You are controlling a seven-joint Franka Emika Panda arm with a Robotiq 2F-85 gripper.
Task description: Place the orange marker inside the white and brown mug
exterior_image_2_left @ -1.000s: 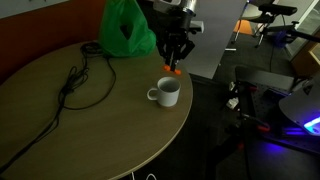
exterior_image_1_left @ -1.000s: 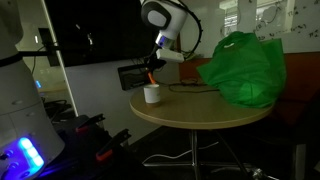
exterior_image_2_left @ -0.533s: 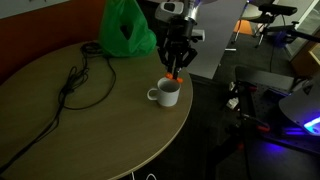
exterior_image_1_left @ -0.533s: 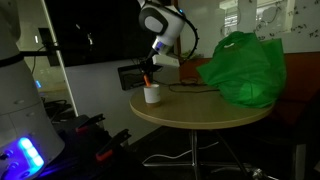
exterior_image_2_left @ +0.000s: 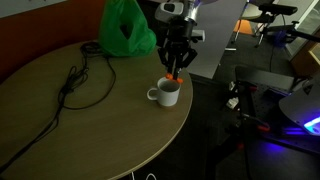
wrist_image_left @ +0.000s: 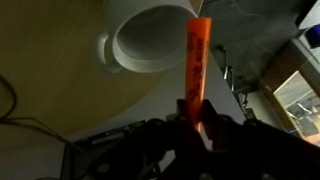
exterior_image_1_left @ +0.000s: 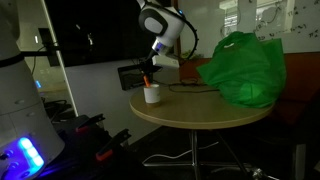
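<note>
Round wooden table (exterior_image_2_left: 60,130) bears the mug (exterior_image_2_left: 167,93); above it, the pincer (exterior_image_2_left: 177,69) clamps the orange marker (wrist_image_left: 196,60).

You will find no text, brand, number or sign that can be read in any of these views. The nearest thing to lettering is on the orange marker (wrist_image_left: 197,62): in the wrist view, faint darker marks run along its barrel. They look like print, but are too blurred for you to read. In both exterior views the marker is too small and the scene too dim for you to read anything.
</note>
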